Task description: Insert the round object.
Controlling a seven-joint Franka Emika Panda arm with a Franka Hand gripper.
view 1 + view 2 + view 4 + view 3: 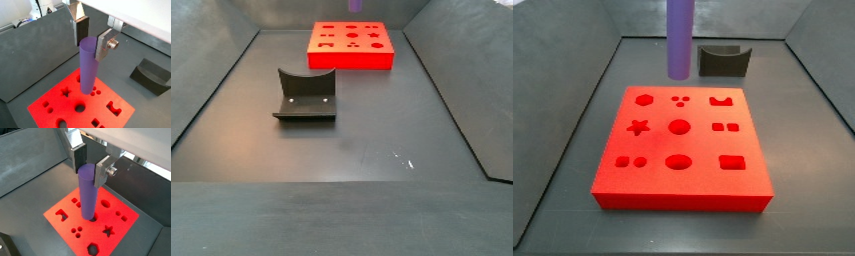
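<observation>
My gripper (pixel 92 41) is shut on the upper end of the round object (pixel 87 67), a long smooth purple cylinder, and holds it upright; both wrist views show this (pixel 90 168). The cylinder (pixel 88 193) hangs above the red board (pixel 50 102), with its lower end over the board's surface near several cut-out holes (pixel 63 208). In a side view the cylinder (pixel 679 40) comes down from the upper edge of the picture and ends above the board's far side (pixel 680 185); the gripper is out of that view. Another side view shows the board (pixel 352 60), the dark fixture and only a bit of the cylinder.
The dark fixture (pixel 722 60) stands on the grey floor beyond the board, also seen in a wrist view (pixel 152 75) and close up in a side view (pixel 305 95). Grey walls slope up around the floor.
</observation>
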